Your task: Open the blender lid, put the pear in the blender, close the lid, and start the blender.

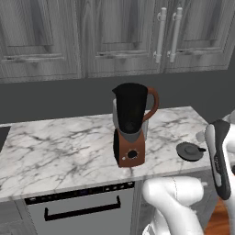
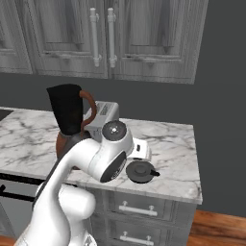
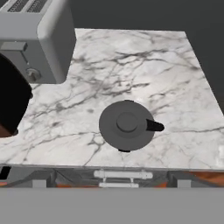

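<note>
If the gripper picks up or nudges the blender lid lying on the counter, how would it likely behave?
The blender lid lies flat on the marble counter, so it would probably slide, not roll or tip. It looks rigid. Its raised central knob seems the likeliest grasp point; the thin rim looks harder.

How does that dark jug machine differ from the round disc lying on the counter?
The blender stands tall and upright; the blender lid lies flat and low. The blender's base is reddish-brown with a curved handle above; the lid is plain dark grey with a small side tab. The blender's jar is open on top; the lid rests apart. Both sit on the marble counter.
</note>
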Tool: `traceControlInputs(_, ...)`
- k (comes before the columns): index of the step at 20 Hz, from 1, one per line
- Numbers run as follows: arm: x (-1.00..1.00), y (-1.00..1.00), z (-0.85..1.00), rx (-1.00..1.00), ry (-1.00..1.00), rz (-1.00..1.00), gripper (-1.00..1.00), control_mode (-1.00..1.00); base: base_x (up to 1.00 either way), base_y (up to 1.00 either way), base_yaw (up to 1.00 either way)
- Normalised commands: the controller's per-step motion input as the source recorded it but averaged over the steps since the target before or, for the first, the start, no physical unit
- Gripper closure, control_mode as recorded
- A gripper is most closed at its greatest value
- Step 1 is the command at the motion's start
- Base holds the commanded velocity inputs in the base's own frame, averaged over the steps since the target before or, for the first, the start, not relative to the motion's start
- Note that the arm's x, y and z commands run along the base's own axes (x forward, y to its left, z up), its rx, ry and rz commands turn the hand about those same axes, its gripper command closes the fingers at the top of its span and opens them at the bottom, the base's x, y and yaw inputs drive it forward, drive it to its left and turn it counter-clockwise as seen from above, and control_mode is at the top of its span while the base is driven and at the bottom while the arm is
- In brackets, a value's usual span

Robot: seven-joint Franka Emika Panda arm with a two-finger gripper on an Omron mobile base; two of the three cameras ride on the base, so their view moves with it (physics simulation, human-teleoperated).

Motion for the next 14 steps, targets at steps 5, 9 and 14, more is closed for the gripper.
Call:
traceControlInputs(5,0.28,-0.41,-0.17,0.0,0.02,0.12,-1.0,-1.0,0.0,0.0,0.0)
traceControlInputs(9,0.4,-0.05,-0.36,0.0,0.12,0.03,-1.0,-1.0,0.0,0.0,0.0)
traceControlInputs(14,0.43,0.12,-0.53,-0.06,0.22,0.0,-1.0,-1.0,0.0,0.0,0.0)
